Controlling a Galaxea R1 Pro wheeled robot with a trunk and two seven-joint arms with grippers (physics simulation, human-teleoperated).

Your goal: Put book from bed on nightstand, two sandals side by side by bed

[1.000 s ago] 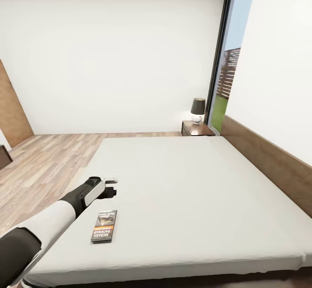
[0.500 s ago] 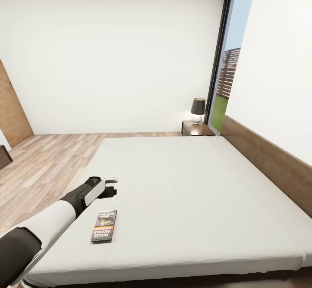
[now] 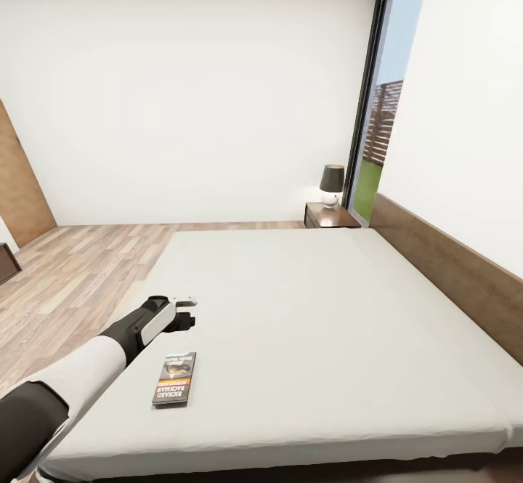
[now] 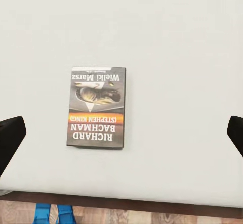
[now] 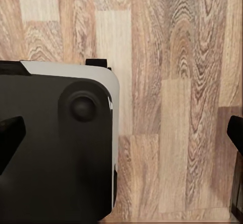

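Note:
The book (image 3: 174, 388) lies flat on the pale mattress of the bed (image 3: 327, 323), near its front left corner, dark cover up with an orange band. My left gripper (image 3: 190, 309) hovers over the mattress just beyond the book, apart from it. In the left wrist view the book (image 4: 97, 106) sits between the widely spread black fingertips (image 4: 10, 140), so the left gripper (image 4: 121, 138) is open and empty. Two blue sandals (image 4: 53, 213) peek out on the floor below the bed's edge. The right gripper (image 5: 121, 133) is open over the wood floor.
A nightstand (image 3: 330, 216) with a dark-shaded lamp (image 3: 333, 185) stands at the bed's far corner, beside the tall window (image 3: 381, 120). The brown headboard (image 3: 450, 279) runs along the right wall. Wood floor (image 3: 73, 272) lies left of the bed. My black and white base (image 5: 55, 148) is below the right gripper.

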